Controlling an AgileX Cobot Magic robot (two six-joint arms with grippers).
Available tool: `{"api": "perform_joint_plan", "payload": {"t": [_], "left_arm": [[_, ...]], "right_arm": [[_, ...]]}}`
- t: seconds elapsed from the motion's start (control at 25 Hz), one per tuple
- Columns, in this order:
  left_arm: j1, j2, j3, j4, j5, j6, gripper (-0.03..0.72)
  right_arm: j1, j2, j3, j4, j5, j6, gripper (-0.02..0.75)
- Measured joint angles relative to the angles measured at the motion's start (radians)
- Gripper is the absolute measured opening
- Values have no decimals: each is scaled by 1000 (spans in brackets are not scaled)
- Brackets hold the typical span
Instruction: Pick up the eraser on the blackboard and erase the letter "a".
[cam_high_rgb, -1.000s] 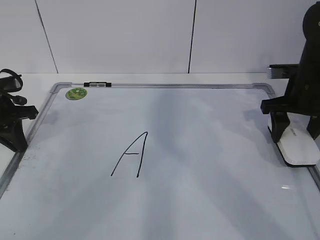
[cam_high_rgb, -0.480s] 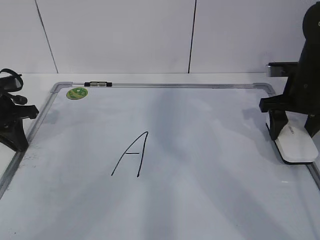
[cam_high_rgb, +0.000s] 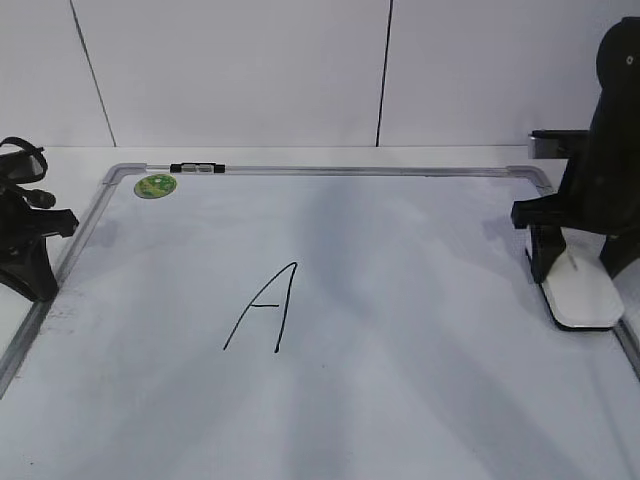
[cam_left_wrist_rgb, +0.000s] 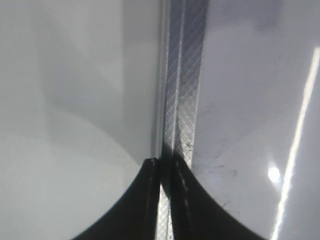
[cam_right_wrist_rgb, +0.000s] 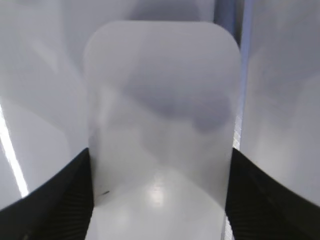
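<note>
The blackboard is a white dry-erase board with a grey frame, lying flat. Only a tall, pointed capital "A" shows on it; no small letter "a" is in view. My right gripper stands at the board's right edge, shut on the white eraser, which rests low on the board. In the right wrist view the eraser fills the space between the two fingers of the right gripper. My left gripper is shut and empty over the board's left frame, as the left wrist view shows.
A round green sticker sits in the board's far left corner. A small black-and-silver clip is on the far frame. White wall panels stand behind the board. The right frame edge runs just beside the eraser.
My right gripper has moved a little to the left and away from the near edge, carrying the eraser with it. The left arm has stayed put.
</note>
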Motion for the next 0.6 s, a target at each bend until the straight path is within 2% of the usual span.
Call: {"api": "perform_joint_plan", "payload": {"t": [0.48,0.6], "left_arm": [[0,0,0,-2,-4,0,32],[0,0,0,-2,-4,2,32]], "right_arm": [[0,14,0,0,10,-10,573],[0,18,0,-2,17,-40,630]]}}
